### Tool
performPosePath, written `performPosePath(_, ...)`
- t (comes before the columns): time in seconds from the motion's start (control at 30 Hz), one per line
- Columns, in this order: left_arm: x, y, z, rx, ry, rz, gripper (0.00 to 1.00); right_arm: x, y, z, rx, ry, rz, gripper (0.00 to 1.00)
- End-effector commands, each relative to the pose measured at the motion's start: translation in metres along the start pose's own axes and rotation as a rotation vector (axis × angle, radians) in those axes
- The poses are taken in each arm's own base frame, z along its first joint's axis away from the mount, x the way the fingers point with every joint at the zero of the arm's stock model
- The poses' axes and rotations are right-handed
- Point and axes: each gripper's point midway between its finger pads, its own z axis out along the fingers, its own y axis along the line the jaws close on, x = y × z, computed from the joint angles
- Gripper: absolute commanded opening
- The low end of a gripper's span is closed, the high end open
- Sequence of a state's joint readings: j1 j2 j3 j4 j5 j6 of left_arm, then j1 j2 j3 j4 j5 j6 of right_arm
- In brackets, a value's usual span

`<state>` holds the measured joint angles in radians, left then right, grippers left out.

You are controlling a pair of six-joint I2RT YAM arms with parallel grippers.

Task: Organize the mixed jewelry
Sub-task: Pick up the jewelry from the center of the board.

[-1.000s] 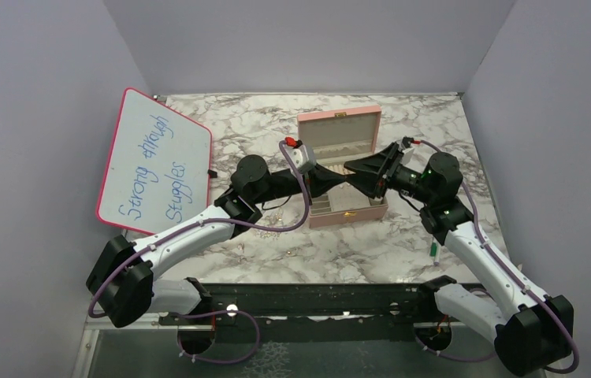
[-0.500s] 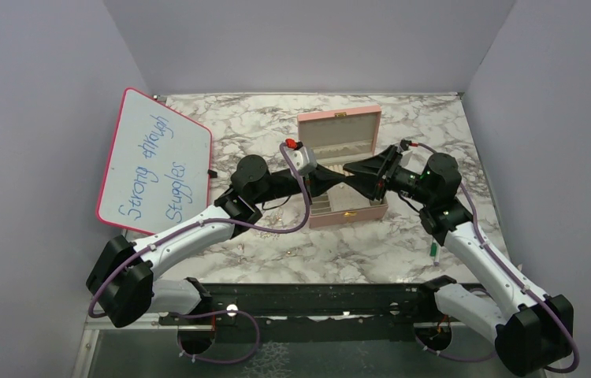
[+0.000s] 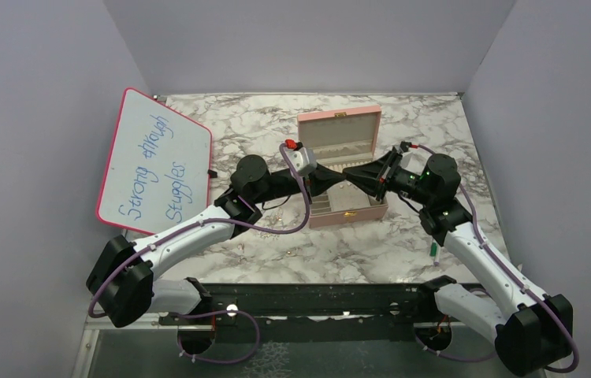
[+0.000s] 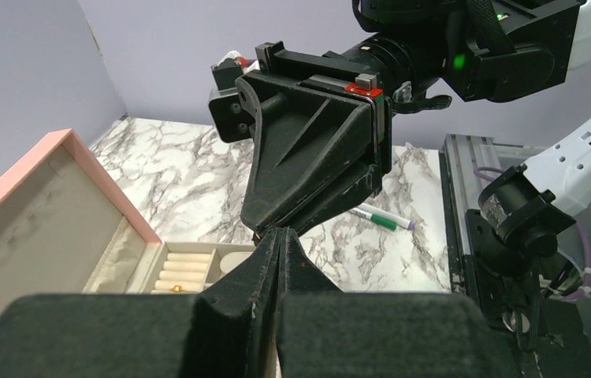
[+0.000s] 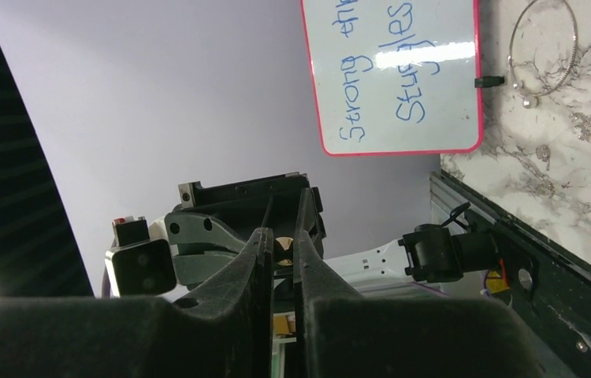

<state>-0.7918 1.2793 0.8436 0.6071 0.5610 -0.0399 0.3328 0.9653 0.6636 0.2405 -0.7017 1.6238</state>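
The right gripper [image 5: 280, 240] keeps its fingers close, with a slim gap between them. A small gold piece [image 5: 283, 250] shows in that gap near the tips; whether it is pinched cannot be told. Just beyond the tips sits the left arm [image 5: 221, 216]. Farther off to the left, a pink-framed whiteboard [image 5: 399, 75] borders the marble table [image 5: 560, 181], where a thin silver hoop [image 5: 544, 49] lies.

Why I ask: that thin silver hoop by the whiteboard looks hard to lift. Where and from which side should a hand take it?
Probably the wire of the thin silver hoop, from straight above, one finger inside the loop, one outside. It lies flat on the marble table, leaving nothing to grip sideways. Pick the arc farthest from the whiteboard.
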Motion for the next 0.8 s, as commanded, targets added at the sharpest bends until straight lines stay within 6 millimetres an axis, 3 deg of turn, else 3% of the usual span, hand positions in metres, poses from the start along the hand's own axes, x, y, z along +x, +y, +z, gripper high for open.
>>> performPosePath(0.0,-0.014,0.003,0.002,-0.004,-0.037,0.038,0.0,0.004,0.01,-0.003,-0.034,-0.008,-0.071,0.12)
performPosePath(0.1,-0.015,0.005,0.001,-0.018,-0.039,0.033,0.0,-0.001,0.011,-0.003,-0.024,-0.037,-0.117,0.07)
performPosePath(0.2,-0.017,0.008,0.0,-0.044,-0.045,0.015,0.14,-0.005,0.008,-0.002,-0.007,-0.061,-0.15,0.06)
performPosePath(0.23,-0.017,0.009,-0.001,-0.055,-0.045,0.003,0.22,-0.006,0.006,-0.002,-0.001,-0.07,-0.16,0.05)
performPosePath(0.3,-0.018,0.014,-0.003,-0.094,-0.052,-0.027,0.47,-0.01,0.002,-0.002,0.014,-0.091,-0.188,0.05)
performPosePath(0.4,-0.024,0.018,-0.011,-0.154,-0.073,-0.067,0.67,-0.02,-0.009,-0.002,0.064,-0.135,-0.241,0.05)
performPosePath(0.53,-0.025,0.017,-0.024,-0.211,-0.095,-0.161,0.78,-0.033,-0.029,-0.001,0.156,-0.17,-0.358,0.05)
performPosePath(0.57,-0.023,0.017,-0.029,-0.23,-0.099,-0.19,0.8,-0.036,-0.043,-0.003,0.215,-0.173,-0.364,0.05)
performPosePath(0.77,0.003,0.029,-0.069,-0.451,-0.096,-0.358,0.91,-0.058,-0.088,-0.005,0.379,-0.173,-0.581,0.05)
